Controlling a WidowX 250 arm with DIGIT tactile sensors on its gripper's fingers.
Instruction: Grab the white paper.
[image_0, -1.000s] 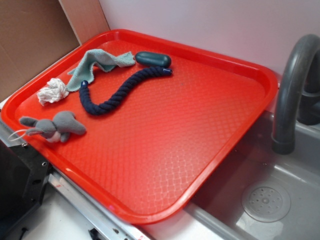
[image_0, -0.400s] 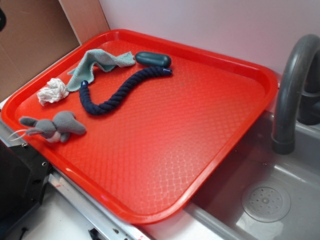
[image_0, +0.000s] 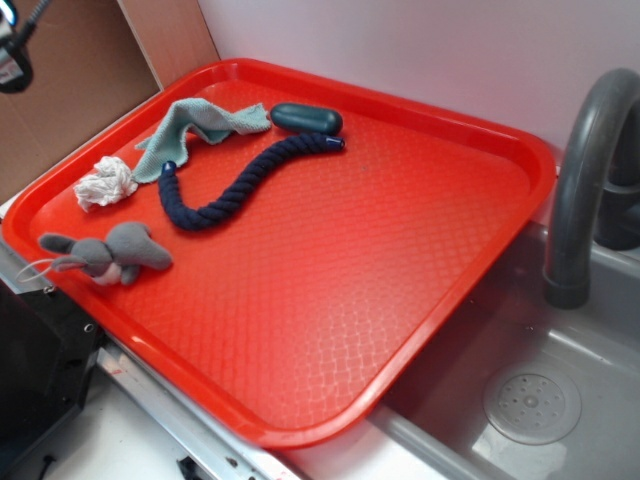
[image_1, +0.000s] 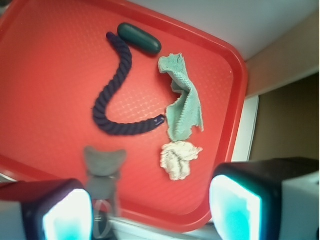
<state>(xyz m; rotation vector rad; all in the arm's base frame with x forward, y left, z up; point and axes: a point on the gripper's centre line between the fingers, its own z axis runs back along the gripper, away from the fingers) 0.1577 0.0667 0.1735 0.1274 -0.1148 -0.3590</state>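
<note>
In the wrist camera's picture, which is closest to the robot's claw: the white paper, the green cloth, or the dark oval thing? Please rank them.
From the gripper:
1. White paper, just ahead, between the fingers.
2. Green cloth, beyond the paper.
3. Dark oval object, farthest, near the tray's far rim.

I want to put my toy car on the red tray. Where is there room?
The big bare part of the tray runs from the blue rope toward the sink. It is crowded at the far left: white paper, green cloth, grey mouse and a dark oval thing.
</note>
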